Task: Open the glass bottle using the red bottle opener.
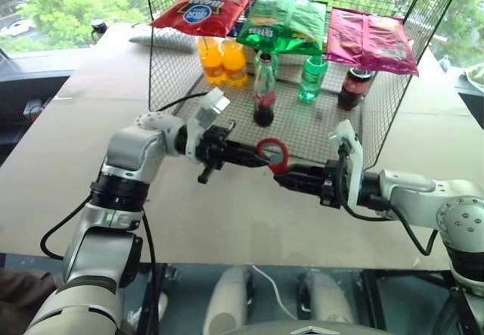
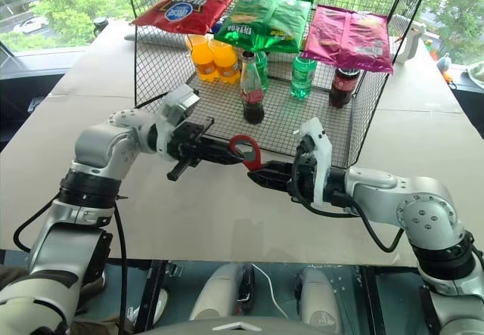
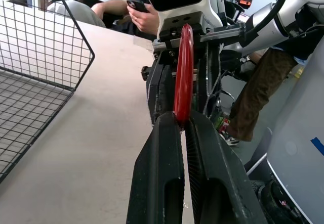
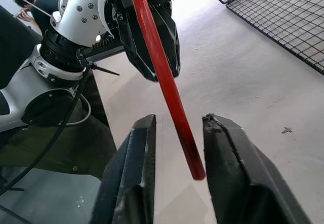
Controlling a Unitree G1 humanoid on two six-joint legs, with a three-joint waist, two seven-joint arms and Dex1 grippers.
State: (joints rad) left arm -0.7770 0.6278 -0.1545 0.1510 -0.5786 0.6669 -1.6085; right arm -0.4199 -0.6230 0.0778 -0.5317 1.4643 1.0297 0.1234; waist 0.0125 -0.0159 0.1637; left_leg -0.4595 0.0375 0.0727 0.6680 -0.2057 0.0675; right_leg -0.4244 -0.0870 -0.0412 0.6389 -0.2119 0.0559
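The glass bottle point(image 1: 264, 93), with dark cola, a red label and a red cap, stands upright inside the wire basket point(image 1: 302, 134), beyond both grippers. My left gripper point(image 1: 255, 157) is shut on the red bottle opener point(image 1: 272, 153) and holds it in the air above the table in front of the basket. In the left wrist view the opener point(image 3: 184, 72) rises edge-on from the closed fingertips point(image 3: 169, 128). My right gripper point(image 4: 179, 123) faces the left one. The opener's free end point(image 4: 174, 113) lies between its fingers, with a gap showing beside it.
Bags of crisps, red point(image 1: 204, 8), green point(image 1: 291, 23) and pink point(image 1: 370, 40), lie on top of the basket. Inside stand orange bottles point(image 1: 221, 63), a green bottle point(image 1: 312, 78) and a squat dark bottle point(image 1: 354, 87). A seated person's hand with a phone point(image 3: 142, 6) shows past the table edge.
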